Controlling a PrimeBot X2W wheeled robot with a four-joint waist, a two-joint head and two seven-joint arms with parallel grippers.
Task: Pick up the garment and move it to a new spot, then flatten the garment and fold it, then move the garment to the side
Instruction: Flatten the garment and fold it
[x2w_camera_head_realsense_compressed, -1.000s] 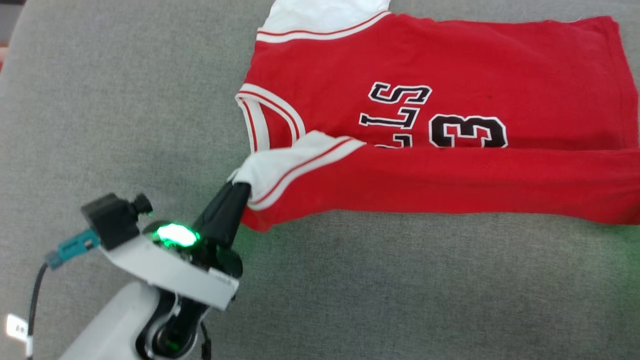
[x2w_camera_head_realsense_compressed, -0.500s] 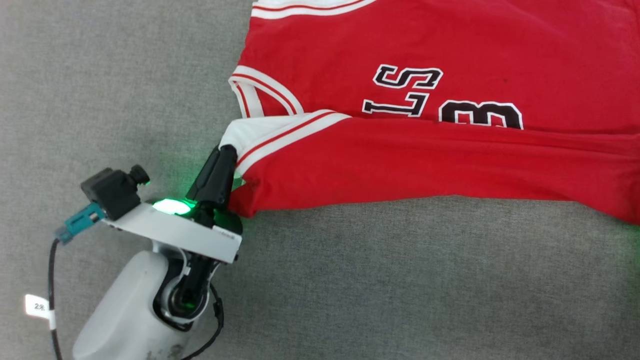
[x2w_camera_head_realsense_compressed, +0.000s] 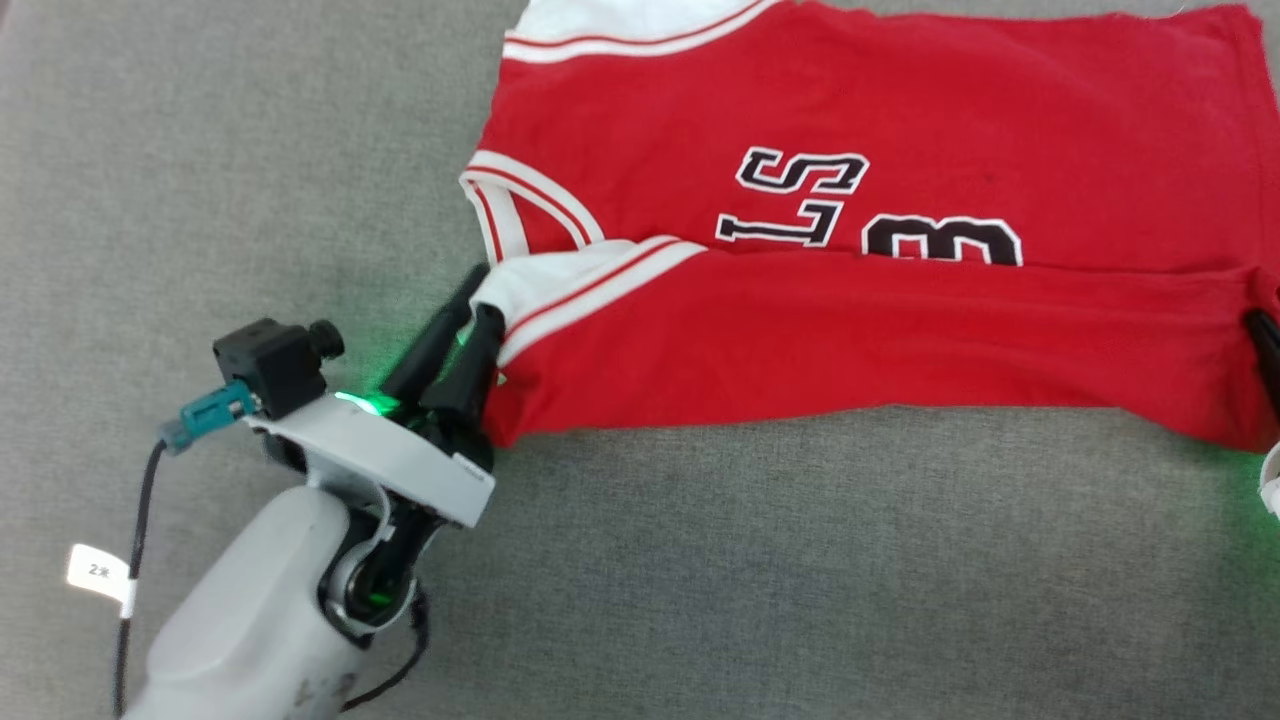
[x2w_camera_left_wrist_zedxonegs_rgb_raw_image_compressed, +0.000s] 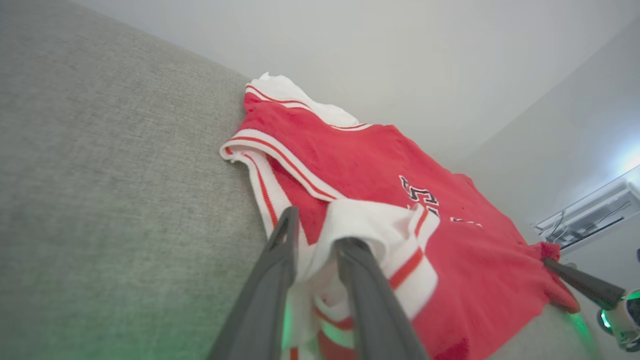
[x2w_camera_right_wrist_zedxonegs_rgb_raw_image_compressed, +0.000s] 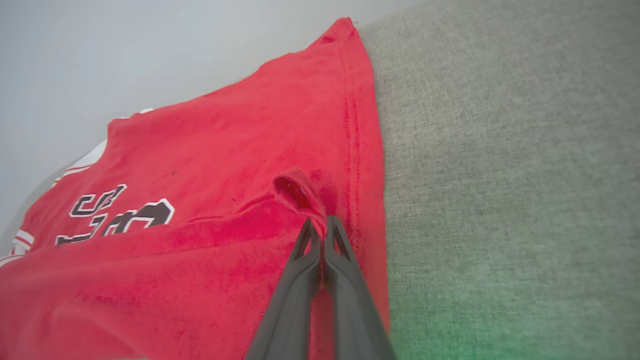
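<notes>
A bright red jersey shirt (x2w_camera_head_realsense_compressed: 900, 120) with white striped trim lies half-folded on the grey fabric surface (x2w_camera_head_realsense_compressed: 250, 150). The left hand (x2w_camera_head_realsense_compressed: 484, 293) stands narrowly parted around its white sleeve (x2w_camera_head_realsense_compressed: 560, 285); the right hand (x2w_camera_right_wrist_zedxonegs_rgb_raw_image_compressed: 321, 223) pinches its right end.

The head camera looks steeply down from above the left pincer (x2w_camera_head_realsense_compressed: 485, 292). Each wrist camera sits low, close behind its own pincer, facing along it. All three share the garment (x2w_camera_head_realsense_compressed: 850, 330) ahead.
</notes>
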